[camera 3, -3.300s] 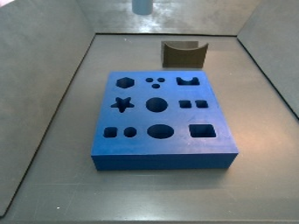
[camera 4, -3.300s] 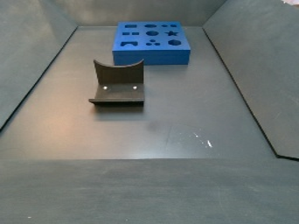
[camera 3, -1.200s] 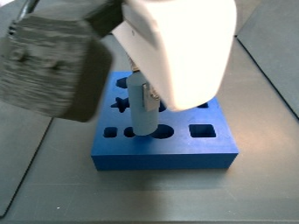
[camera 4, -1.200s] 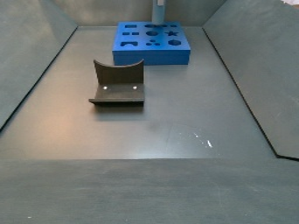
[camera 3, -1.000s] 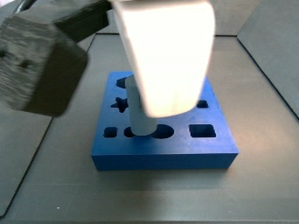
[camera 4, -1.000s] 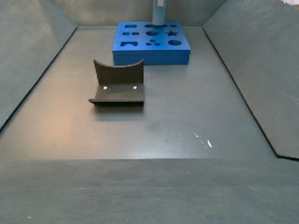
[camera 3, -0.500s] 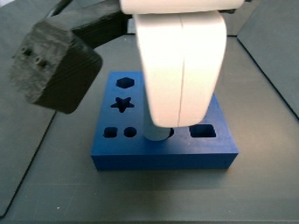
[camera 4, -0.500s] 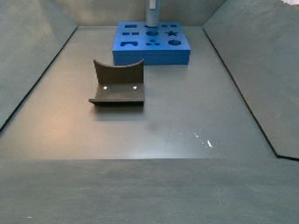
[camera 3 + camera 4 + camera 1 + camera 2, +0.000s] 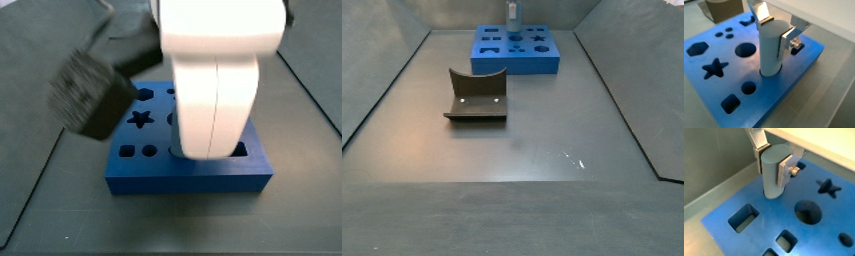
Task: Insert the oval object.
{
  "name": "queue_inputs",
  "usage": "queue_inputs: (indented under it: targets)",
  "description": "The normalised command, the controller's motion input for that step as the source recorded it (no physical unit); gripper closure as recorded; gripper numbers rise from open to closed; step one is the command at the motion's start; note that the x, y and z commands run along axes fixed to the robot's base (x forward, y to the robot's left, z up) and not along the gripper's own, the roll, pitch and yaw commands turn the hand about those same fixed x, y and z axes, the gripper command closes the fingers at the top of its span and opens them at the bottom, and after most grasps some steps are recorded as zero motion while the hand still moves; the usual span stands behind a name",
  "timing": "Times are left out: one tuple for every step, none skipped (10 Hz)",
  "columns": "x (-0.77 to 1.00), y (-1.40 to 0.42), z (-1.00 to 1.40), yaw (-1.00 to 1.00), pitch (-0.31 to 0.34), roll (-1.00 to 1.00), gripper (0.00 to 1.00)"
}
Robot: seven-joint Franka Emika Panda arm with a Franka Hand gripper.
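Observation:
The oval object (image 9: 773, 47), a smooth pale blue-grey peg, stands upright between the fingers of my gripper (image 9: 776, 25), which is shut on its upper part. It also shows in a wrist view (image 9: 773, 174) with the gripper (image 9: 774, 159) clamped on it. Its lower end sits at the mouth of a hole in the blue board (image 9: 725, 84), near the board's edge; how deep it goes I cannot tell. In a side view the peg (image 9: 512, 13) rises upright from the far board (image 9: 516, 62). In a side view my arm (image 9: 219, 80) hides the peg and much of the board (image 9: 174, 182).
The dark olive-brown fixture (image 9: 476, 96) stands on the grey floor well in front of the board, and its corner shows in a wrist view (image 9: 721, 7). Other holes lie round the peg: a circle (image 9: 808, 211), a star (image 9: 828, 187), a rectangle (image 9: 743, 218). Grey walls enclose the floor.
The gripper has carried the peg across the board toward its edge and lower, to the hole. The arm now covers more of the board in a side view.

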Motion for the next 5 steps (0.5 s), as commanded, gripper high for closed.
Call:
queue_inputs:
  targets:
    - [0.08,0.00,-0.45,-0.17,0.071,0.04,1.00]
    - [0.12,0.00,-0.40,-0.19,0.101,0.05,1.00]
    - [0.01,0.00,-0.20,-0.15,0.044,0.00,1.00]
    - [0.00,0.07,0.00,0.00,0.000,-0.06,1.00]
    - [0.00,0.00,0.00,0.00,0.000,0.00,1.00]
